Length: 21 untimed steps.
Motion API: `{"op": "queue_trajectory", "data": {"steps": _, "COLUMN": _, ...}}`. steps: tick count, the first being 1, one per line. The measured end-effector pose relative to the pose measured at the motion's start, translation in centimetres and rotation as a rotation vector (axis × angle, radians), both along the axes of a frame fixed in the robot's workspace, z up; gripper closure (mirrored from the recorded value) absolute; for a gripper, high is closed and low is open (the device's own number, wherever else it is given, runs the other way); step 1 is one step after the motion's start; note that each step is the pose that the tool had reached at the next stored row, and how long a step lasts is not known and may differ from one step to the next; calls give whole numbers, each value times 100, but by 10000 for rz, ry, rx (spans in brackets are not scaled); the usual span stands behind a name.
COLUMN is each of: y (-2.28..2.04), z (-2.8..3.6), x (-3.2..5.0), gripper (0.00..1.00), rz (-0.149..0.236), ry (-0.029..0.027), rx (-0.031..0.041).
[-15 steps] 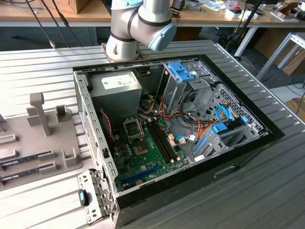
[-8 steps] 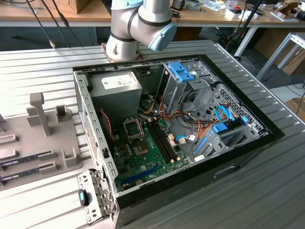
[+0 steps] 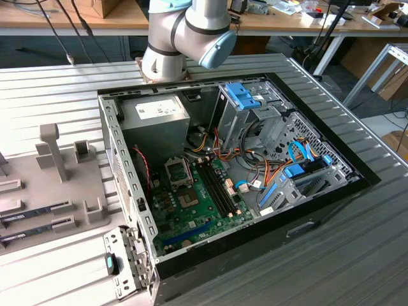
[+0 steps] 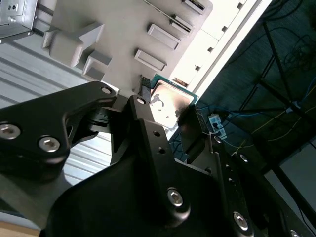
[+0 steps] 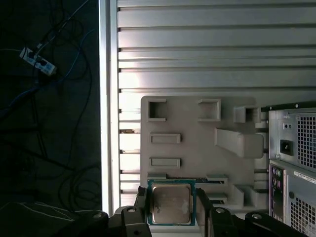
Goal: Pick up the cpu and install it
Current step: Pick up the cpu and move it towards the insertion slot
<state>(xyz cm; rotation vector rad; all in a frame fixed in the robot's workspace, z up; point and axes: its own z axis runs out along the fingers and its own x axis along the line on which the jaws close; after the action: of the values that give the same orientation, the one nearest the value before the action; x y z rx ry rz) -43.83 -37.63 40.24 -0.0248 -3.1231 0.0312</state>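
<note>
Gripper: your gripper (image 5: 171,219) has its black fingers (image 5: 139,218) pressed against two opposite edges of the cpu (image 5: 171,205), pinching it. The second wrist view shows the same grasp (image 4: 165,117).
Cpu: you see it held in the air above the grey tray (image 5: 197,148), over one edge of the tray. Its silver plate faces the cameras in both wrist views, with the thin green edge showing (image 4: 170,100).
Grey tray: it lies flat on the ribbed table (image 5: 207,39), with its raised blocks and recesses in plain sight (image 3: 25,172).
Computer case: it lies open just beside the grey tray, on the exterior view's right of it (image 3: 268,239).
Motherboard: you find it inside the case (image 3: 191,220), well apart from the grey tray, with the dark socket frame (image 3: 178,172) on it.
Arm: its grey joints (image 3: 185,32) rise behind the case, apart from the grey tray.
</note>
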Motion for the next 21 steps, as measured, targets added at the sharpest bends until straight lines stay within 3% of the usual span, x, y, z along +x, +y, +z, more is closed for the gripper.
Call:
{"op": "queue_trajectory", "data": {"steps": 4, "y": 0, "z": 0, "x": 56, "gripper": 53, "rz": 0, "ry": 0, "rx": 0}}
{"op": "queue_trajectory", "data": {"steps": 6, "y": 0, "z": -1, "x": 211, "gripper": 53, "rz": 0, "ry": 0, "rx": 0}}
{"op": "queue_trajectory", "data": {"steps": 9, "y": 0, "z": -1, "x": 283, "gripper": 53, "rz": 0, "ry": 0, "rx": 0}}
{"op": "queue_trajectory", "data": {"steps": 21, "y": 0, "z": -2, "x": 368, "gripper": 53, "rz": 0, "ry": 1, "rx": 0}}
